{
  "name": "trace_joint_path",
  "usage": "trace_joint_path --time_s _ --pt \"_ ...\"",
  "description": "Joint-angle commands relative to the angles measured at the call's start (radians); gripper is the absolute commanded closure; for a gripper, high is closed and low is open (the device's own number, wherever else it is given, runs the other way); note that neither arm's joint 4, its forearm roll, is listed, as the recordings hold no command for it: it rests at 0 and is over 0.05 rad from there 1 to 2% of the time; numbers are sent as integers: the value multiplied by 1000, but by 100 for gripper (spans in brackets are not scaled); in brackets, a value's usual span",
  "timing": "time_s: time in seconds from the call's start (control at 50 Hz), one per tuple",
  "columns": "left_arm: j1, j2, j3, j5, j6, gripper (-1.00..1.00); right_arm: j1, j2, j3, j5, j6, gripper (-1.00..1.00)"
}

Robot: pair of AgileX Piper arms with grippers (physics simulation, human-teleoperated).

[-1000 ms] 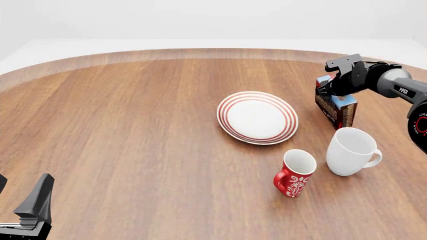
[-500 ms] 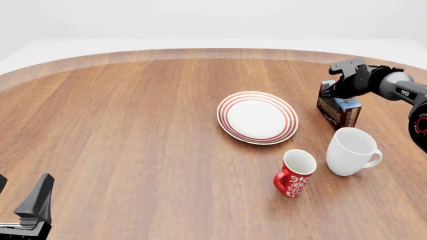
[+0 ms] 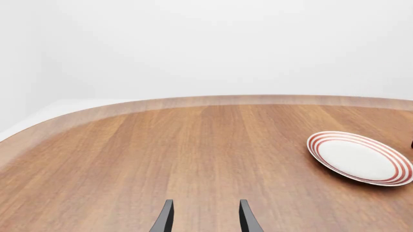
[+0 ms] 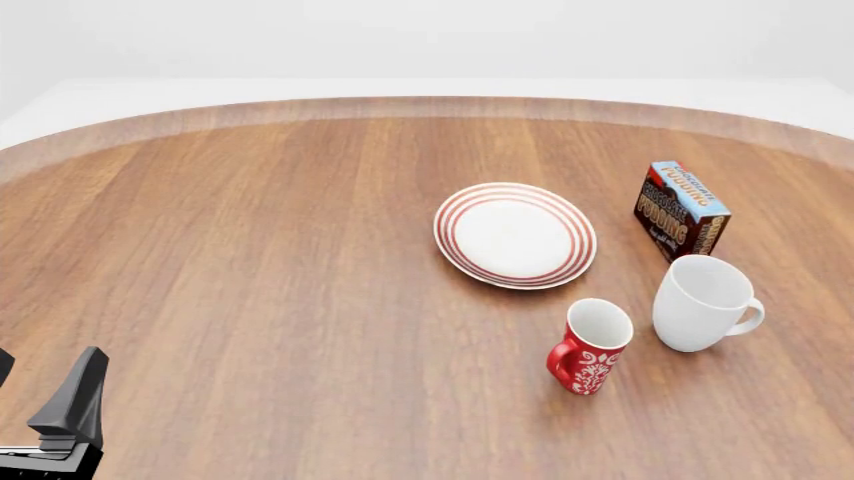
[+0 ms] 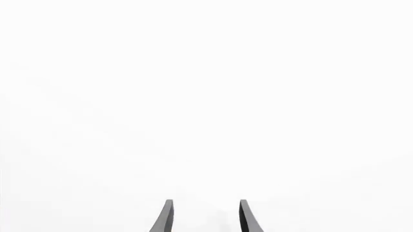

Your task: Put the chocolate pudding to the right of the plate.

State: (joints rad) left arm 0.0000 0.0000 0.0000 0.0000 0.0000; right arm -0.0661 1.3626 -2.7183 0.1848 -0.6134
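The chocolate pudding [image 4: 681,210], a carton with a light-blue top and dark brown sides, stands alone on the table to the right of the plate [image 4: 515,234], with a gap between them. The white, red-ringed plate [image 3: 359,157] also shows in the left wrist view. My left gripper [image 4: 48,370] sits at the near left corner, open and empty [image 3: 206,202], far from both. My right gripper [image 5: 206,202] is out of the front view. Its wrist view shows two spread fingers against plain white, with nothing between them.
A white mug [image 4: 701,300] stands just in front of the pudding. A red patterned mug [image 4: 587,345] stands to the left of the white mug, in front of the plate. The round wooden table's far edge [image 4: 427,105] curves across the back.
My right gripper has let go of the pudding and pulled away to the right, out of the front view. The carton stays standing where it was set. The left arm has not moved.
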Motion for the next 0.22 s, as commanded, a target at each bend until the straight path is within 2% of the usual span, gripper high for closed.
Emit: trace_joint_path --time_s 0.02,0.04,0.08,0.1,0.16,0.22 --pt "0 0 0 0 0 -100 -871 -527 -110 -603 626 -100" --pt "0 0 0 0 0 -100 -926 -515 -110 -644 580 -100" --pt "0 0 0 0 0 -100 -977 -504 -107 -711 575 -100" --pt "0 0 0 0 0 -100 -954 -507 -106 -715 545 -100" --pt "0 0 0 0 0 -100 -899 -520 -108 -737 505 -100" --pt "0 0 0 0 0 -100 -808 -550 -109 -702 529 -100"
